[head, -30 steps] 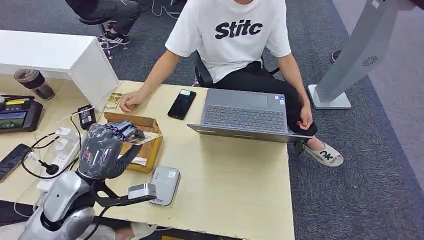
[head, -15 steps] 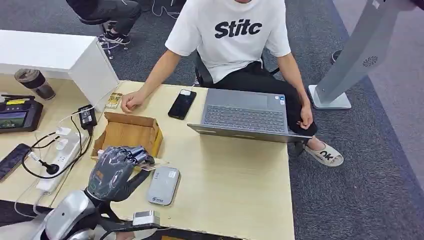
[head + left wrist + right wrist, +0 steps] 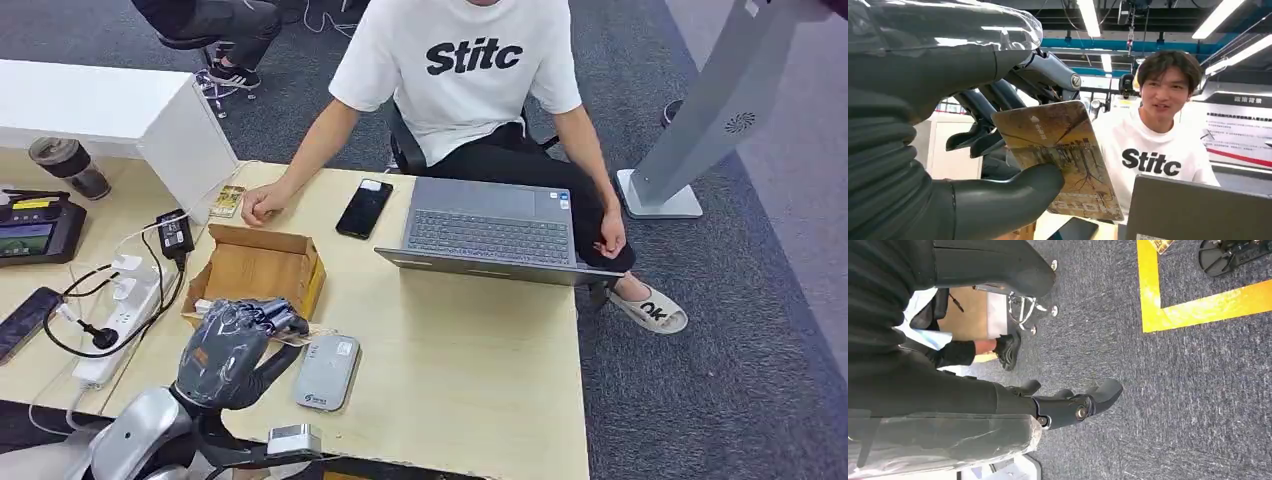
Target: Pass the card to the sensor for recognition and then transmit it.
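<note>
My left hand (image 3: 236, 342) pinches a yellow-brown patterned card (image 3: 306, 337) between thumb and fingers. The card's free end reaches the far left corner of the grey sensor box (image 3: 327, 372), which lies flat on the wooden table (image 3: 470, 360). Whether card and sensor touch I cannot tell. In the left wrist view the card (image 3: 1063, 155) stands between the thick thumb (image 3: 1003, 197) and the dark fingers (image 3: 998, 100), facing a seated person in a white T-shirt (image 3: 1153, 155). My right hand (image 3: 1068, 405) hangs over grey carpet with its fingers apart and holds nothing.
An open cardboard box (image 3: 258, 268) sits just beyond my left hand. Further off are a black phone (image 3: 364, 208), an open laptop (image 3: 490, 235) and the person's hand (image 3: 262, 203) next to another card (image 3: 227, 200). A power strip with cables (image 3: 118, 318) lies at the left.
My left hand has carried the card from above the cardboard box back toward me and down, to the sensor's far left corner. In the last half second it barely moved.
</note>
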`<state>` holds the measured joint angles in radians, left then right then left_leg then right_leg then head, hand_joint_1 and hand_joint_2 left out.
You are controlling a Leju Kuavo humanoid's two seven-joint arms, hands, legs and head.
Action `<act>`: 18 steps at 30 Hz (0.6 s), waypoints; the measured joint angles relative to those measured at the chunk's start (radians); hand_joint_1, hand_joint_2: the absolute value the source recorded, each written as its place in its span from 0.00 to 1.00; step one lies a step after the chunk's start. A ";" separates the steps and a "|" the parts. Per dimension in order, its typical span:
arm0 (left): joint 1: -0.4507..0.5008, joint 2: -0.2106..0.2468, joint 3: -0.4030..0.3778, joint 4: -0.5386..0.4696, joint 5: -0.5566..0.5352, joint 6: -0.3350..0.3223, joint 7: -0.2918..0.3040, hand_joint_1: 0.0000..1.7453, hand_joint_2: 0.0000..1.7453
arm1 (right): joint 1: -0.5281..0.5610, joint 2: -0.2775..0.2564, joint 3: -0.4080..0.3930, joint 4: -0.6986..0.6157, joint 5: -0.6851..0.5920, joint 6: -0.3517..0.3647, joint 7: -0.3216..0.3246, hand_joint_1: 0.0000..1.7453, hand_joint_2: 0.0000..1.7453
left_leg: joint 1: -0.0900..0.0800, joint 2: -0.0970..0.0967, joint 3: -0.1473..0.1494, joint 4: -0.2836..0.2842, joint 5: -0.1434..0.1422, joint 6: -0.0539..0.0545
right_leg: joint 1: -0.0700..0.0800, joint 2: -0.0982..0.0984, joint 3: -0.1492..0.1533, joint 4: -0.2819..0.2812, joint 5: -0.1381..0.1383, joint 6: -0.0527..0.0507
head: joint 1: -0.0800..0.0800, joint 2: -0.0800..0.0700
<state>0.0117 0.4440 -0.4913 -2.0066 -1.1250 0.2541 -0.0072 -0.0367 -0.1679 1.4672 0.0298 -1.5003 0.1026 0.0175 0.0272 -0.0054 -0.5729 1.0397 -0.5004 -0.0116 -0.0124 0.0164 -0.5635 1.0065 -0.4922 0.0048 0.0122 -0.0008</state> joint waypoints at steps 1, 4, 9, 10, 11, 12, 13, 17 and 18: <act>0.000 0.000 0.000 0.000 0.000 0.000 0.000 1.00 1.00 | 0.000 0.000 0.000 0.000 0.000 0.000 0.000 0.00 1.00 | 0.000 0.000 0.000 0.000 0.000 0.000 | 0.000 0.000 0.000 0.000 0.000 0.000 | 0.000 0.000; 0.000 0.000 0.000 0.000 0.000 0.000 0.000 1.00 1.00 | 0.000 0.000 0.000 0.000 0.000 0.000 0.000 0.00 1.00 | 0.000 0.000 0.000 0.000 0.000 0.000 | 0.000 0.000 0.000 0.000 0.000 0.000 | 0.000 0.000; 0.001 0.001 0.000 0.000 0.000 0.000 0.000 1.00 1.00 | 0.000 0.001 0.000 0.000 0.000 0.000 0.000 0.00 1.00 | 0.000 0.000 0.000 0.000 0.000 0.000 | 0.000 0.000 0.000 0.000 0.000 0.000 | 0.000 0.000; 0.001 0.001 0.000 0.000 0.000 0.000 0.000 1.00 1.00 | 0.000 0.001 0.000 0.000 0.000 0.000 0.000 0.00 1.00 | 0.000 0.000 0.000 0.000 0.000 0.000 | 0.000 0.000 0.000 0.000 0.000 0.000 | 0.000 0.000; 0.001 0.001 0.000 0.000 0.000 0.000 0.000 1.00 1.00 | 0.000 0.001 0.000 0.000 0.000 0.000 0.000 0.00 1.00 | 0.000 0.000 0.000 0.000 0.000 0.000 | 0.000 0.000 0.000 0.000 0.000 0.000 | 0.000 0.000; 0.001 0.001 0.000 0.000 0.000 0.000 0.000 1.00 1.00 | 0.000 0.001 0.000 0.000 0.000 0.000 0.000 0.00 1.00 | 0.000 0.000 0.000 0.000 0.000 0.000 | 0.000 0.000 0.000 0.000 0.000 0.000 | 0.000 0.000; 0.001 0.001 0.000 0.000 0.000 0.000 0.000 1.00 1.00 | 0.000 0.001 0.000 0.000 0.000 0.000 0.000 0.00 1.00 | 0.000 0.000 0.000 0.000 0.000 0.000 | 0.000 0.000 0.000 0.000 0.000 0.000 | 0.000 0.000; 0.002 0.001 0.000 0.000 0.000 0.000 0.000 1.00 1.00 | 0.000 0.001 0.000 0.000 0.000 0.000 0.000 0.00 1.00 | 0.000 0.000 0.000 0.000 0.000 0.000 | 0.000 0.000 0.000 0.000 0.000 0.000 | 0.000 0.000; 0.002 0.001 0.000 0.000 0.000 0.000 0.000 1.00 1.00 | 0.000 0.001 0.000 0.000 0.000 0.000 0.000 0.00 1.00 | 0.000 0.000 0.000 0.000 0.000 0.000 | 0.000 0.000 0.000 0.000 0.000 0.000 | 0.000 0.000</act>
<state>0.0132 0.4452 -0.4917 -2.0066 -1.1250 0.2541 -0.0072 -0.0367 -0.1671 1.4672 0.0298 -1.5003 0.1026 0.0175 0.0272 -0.0054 -0.5729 1.0397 -0.5003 -0.0116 -0.0124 0.0164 -0.5634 1.0065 -0.4922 0.0048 0.0126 -0.0008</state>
